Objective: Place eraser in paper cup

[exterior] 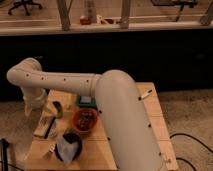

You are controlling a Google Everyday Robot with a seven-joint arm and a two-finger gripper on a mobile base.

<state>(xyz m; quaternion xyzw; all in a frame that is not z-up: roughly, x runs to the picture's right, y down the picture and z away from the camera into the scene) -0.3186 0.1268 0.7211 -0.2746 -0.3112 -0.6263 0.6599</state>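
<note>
My white arm [75, 82] reaches across the wooden table [155, 125] to its left edge and bends down there. The gripper [31, 106] hangs at the end of it, mostly out past the table's left edge. A small pale cup with a dark inside, the paper cup [57, 109], stands just to the right of the gripper, apart from it. I cannot make out the eraser; it may be hidden by the gripper or the arm.
A reddish-brown bowl [85, 120] sits mid-table. A dark bowl with whitish paper [67, 146] is at the front left. A green flat object [86, 101] lies behind the bowl. Flat tan pieces [44, 127] lie below the gripper. A pen [145, 94] lies at the right.
</note>
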